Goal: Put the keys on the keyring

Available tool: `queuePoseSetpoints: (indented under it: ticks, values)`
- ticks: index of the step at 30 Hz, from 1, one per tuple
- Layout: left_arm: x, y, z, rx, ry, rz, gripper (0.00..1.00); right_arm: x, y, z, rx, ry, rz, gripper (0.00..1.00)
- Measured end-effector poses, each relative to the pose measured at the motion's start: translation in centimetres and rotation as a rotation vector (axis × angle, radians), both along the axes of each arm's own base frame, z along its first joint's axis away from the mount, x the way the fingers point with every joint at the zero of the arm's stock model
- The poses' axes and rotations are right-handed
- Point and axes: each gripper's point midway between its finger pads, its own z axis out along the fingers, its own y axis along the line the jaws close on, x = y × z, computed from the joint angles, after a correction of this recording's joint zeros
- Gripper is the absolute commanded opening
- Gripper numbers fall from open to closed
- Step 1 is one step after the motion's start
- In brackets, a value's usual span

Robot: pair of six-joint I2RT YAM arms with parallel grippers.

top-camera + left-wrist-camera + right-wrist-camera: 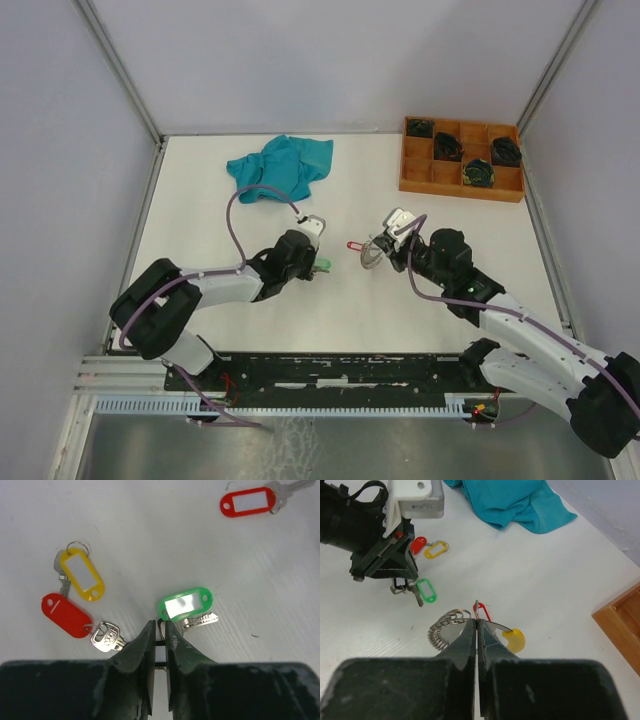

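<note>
My left gripper [160, 625] is just opening to let go of the small split ring of the green-tagged key [186, 602]; it also shows in the top view [322, 265] and the right wrist view [426, 590]. A yellow-tagged key [82, 575] and a red-tagged key [65, 615] lie left of it on the table. My right gripper [477, 621] is shut on the keyring [476, 607], seen edge-on, with its yellow sleeve [515, 639] to the right and several small rings [445, 625] bunched on the left. Another red-tagged key [248, 501] lies just beyond the keyring. The grippers [316, 262] [378, 250] face each other, slightly apart.
A teal cloth [280, 167] lies at the back left of the white table. A wooden compartment tray [415, 175] with dark coiled bundles stands at the back right. Grey walls close in the table on three sides.
</note>
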Motion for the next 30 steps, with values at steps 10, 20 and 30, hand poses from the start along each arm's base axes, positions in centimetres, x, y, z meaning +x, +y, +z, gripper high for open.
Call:
queuePoseSetpoints:
  ticks: [10,20,30]
  values:
    - [-0.6,0.6,6.2,-0.196,-0.169,-0.008,0.43,-1.3,1.9,-2.0,-0.012,0.072,0.13,0.01]
    - [-3.8,-1.0,13.9,-0.342,-0.303,-0.237,0.53,-3.2,4.2,-4.2,-0.017,0.148,0.308,0.01]
    - [-7.1,-2.7,14.2,-0.228,-0.318,-0.587,0.55,-4.1,6.5,-3.0,0.014,0.133,0.468,0.01]
